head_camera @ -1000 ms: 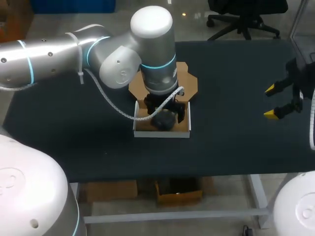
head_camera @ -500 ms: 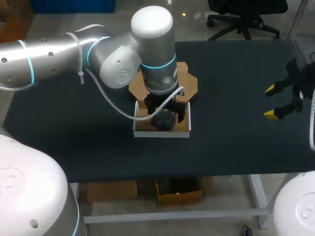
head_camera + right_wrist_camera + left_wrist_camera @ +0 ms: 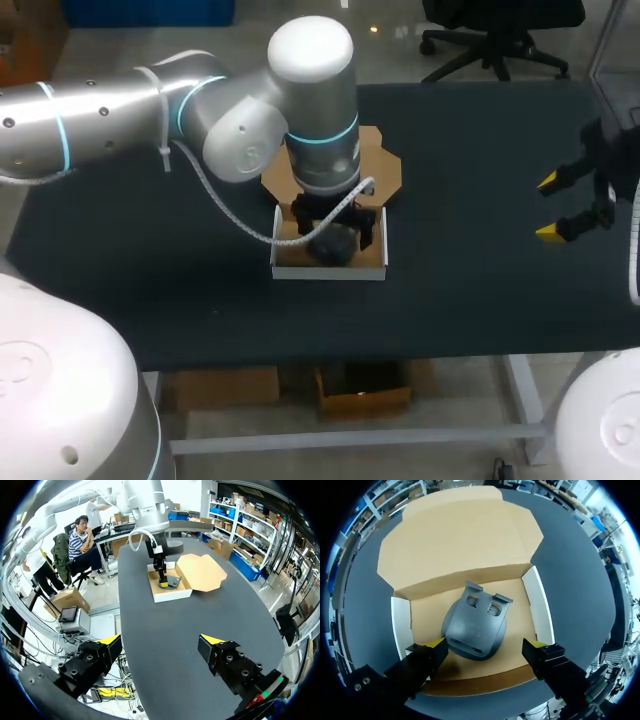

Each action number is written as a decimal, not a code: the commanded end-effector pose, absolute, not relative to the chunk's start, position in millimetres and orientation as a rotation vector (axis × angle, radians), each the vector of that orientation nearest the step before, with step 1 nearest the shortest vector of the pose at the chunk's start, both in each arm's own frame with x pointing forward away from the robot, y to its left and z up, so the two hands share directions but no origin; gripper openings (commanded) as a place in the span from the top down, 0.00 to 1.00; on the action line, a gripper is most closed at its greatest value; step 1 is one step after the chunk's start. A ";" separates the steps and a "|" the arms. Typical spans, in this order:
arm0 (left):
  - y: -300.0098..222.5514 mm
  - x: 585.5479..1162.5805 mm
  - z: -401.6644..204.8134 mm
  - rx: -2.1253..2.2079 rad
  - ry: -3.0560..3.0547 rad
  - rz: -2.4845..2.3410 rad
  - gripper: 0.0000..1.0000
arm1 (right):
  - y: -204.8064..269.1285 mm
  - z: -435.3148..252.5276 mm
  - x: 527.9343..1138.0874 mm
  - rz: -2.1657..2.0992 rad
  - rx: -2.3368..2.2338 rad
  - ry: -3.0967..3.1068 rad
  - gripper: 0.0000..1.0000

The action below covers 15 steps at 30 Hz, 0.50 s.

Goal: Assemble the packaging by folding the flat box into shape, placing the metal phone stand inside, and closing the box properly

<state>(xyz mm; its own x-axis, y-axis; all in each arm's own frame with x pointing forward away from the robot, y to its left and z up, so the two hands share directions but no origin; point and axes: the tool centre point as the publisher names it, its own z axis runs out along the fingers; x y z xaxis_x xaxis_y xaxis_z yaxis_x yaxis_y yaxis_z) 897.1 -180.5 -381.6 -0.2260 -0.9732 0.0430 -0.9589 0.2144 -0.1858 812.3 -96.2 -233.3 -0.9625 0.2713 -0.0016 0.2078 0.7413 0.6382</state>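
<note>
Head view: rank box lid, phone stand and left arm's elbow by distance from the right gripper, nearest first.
1. box lid, open flat, toward the right gripper
2. phone stand, inside the box
3. left arm's elbow, beyond the box

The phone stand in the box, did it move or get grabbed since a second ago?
No, nothing visibly changed. The phone stand lies in the open box as before, with the left end effector open over it. The right end effector stays open, off to the side.
</note>
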 end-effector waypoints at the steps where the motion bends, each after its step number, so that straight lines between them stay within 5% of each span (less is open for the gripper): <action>1: -182.9 892.8 -383.1 -1.926 2.351 -0.258 0.00 | -96.6 -233.2 816.4 1.029 0.379 2.848 0.00; 15: -188.4 881.6 -388.5 -2.008 2.335 -0.232 0.00 | -97.2 -235.5 821.6 1.043 0.281 2.857 0.00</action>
<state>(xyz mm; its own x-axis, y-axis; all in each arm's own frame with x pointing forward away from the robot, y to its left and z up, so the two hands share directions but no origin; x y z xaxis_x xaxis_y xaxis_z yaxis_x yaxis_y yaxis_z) 882.3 -184.7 -387.3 -0.1574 -0.9852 0.0680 -0.9779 0.1460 -0.1496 819.3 -94.2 -233.7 -0.9772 0.2108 -0.0238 0.1477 0.7567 0.6369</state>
